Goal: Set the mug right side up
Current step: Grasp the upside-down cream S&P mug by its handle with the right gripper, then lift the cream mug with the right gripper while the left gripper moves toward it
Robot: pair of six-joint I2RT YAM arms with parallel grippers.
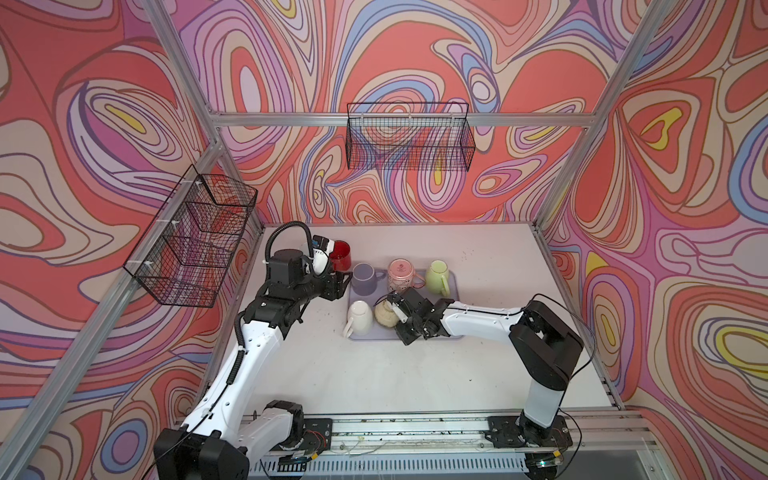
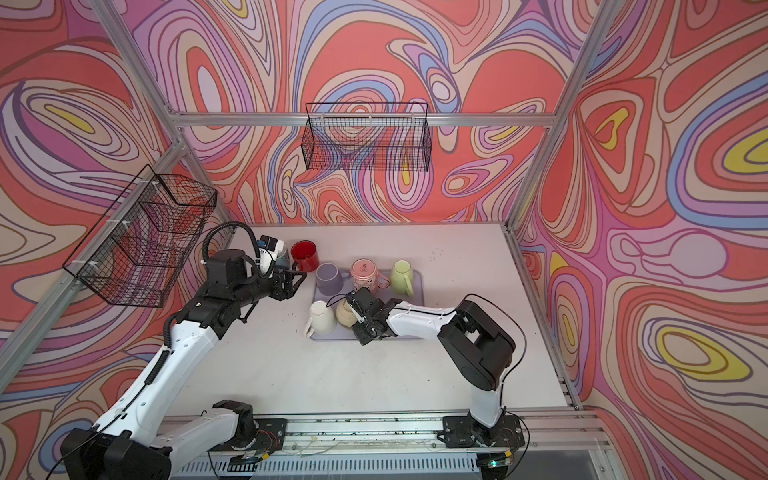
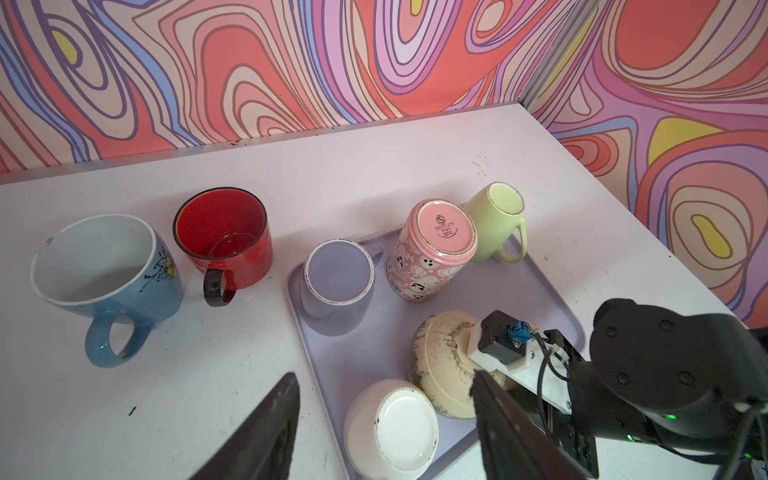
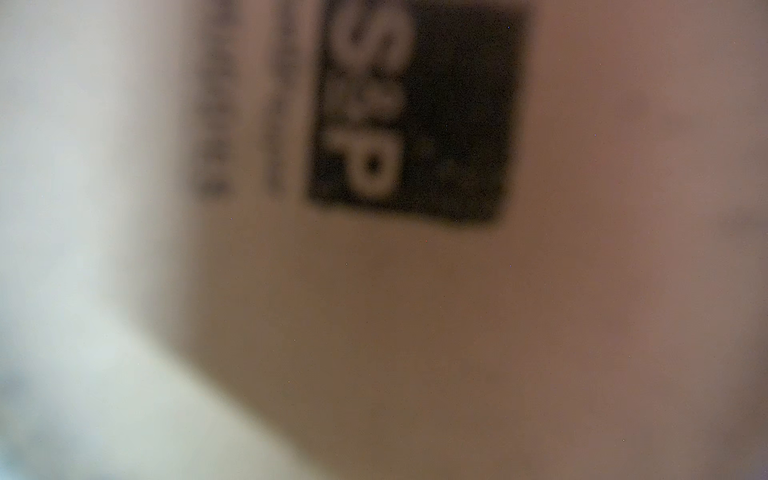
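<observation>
A speckled beige mug [image 1: 382, 315] [image 3: 440, 361] stands base-up, slightly tilted, at the front of the lilac tray [image 1: 451, 286]. My right gripper [image 1: 394, 315] is pressed against its right side, and the mug and my wrist camera mount hide the fingers. The right wrist view is filled by the blurred beige mug [image 4: 415, 311] with a dark label. My left gripper [image 3: 382, 424] hangs open and holds nothing, by the tray's left edge [image 1: 338, 284].
On the tray, base-up, are a white mug [image 1: 359, 318], a purple mug [image 1: 363, 278], a pink patterned mug [image 1: 401, 274] and a green mug [image 1: 438, 274]. A red mug [image 1: 340, 254] and a blue mug [image 3: 108, 266] stand upright left of the tray. Wire baskets [image 1: 409, 137] [image 1: 195, 241] hang on the walls.
</observation>
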